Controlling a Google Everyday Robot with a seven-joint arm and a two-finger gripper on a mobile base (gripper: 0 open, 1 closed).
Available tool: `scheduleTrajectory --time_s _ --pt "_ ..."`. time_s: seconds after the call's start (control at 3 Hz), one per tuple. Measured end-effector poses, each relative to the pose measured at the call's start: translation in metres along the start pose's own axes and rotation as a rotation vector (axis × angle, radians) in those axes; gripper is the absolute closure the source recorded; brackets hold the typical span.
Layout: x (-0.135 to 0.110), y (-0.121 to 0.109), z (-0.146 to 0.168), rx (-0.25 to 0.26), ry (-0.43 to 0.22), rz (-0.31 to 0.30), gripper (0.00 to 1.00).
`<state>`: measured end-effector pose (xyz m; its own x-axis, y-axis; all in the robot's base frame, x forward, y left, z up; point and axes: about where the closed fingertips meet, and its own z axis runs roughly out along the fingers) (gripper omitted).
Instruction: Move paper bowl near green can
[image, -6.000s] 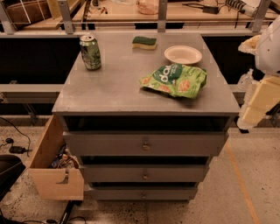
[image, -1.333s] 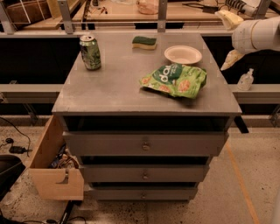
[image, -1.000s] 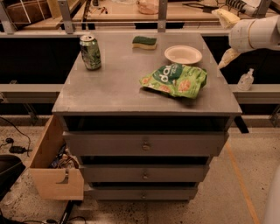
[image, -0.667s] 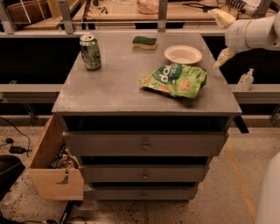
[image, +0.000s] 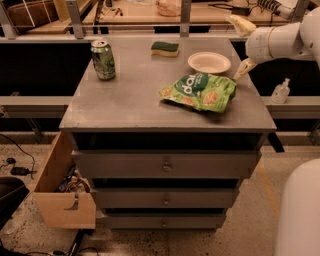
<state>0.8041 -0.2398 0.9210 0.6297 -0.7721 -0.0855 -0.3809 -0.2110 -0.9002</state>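
The paper bowl (image: 209, 62) sits upright on the grey table top (image: 135, 100) at the back right. The green can (image: 103, 60) stands upright at the back left, far from the bowl. My gripper (image: 239, 47) hangs at the table's right edge, just right of the bowl and a little above it. It is open and empty, with one beige finger (image: 240, 23) high and the other low by the bowl's right side.
A green snack bag (image: 200, 91) lies in front of the bowl. A green-and-yellow sponge (image: 165, 48) lies at the back middle. Drawers fill the cabinet front, and an open wooden box (image: 60, 192) juts out at the lower left. A small bottle (image: 281, 91) stands on a shelf at right.
My gripper has moved left from beyond the table's right side towards the bowl. The bowl, can, bag and sponge have not moved.
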Motion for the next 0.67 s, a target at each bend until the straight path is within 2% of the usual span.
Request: scheduleTrajectory --time_s 0.33,0.67 --pt "-0.007 0.008 0.016 -0.019 -0.043 0.012 0.15" --pt "-0.013 0.015 0.027 -0.039 -0.077 0.017 0.38"
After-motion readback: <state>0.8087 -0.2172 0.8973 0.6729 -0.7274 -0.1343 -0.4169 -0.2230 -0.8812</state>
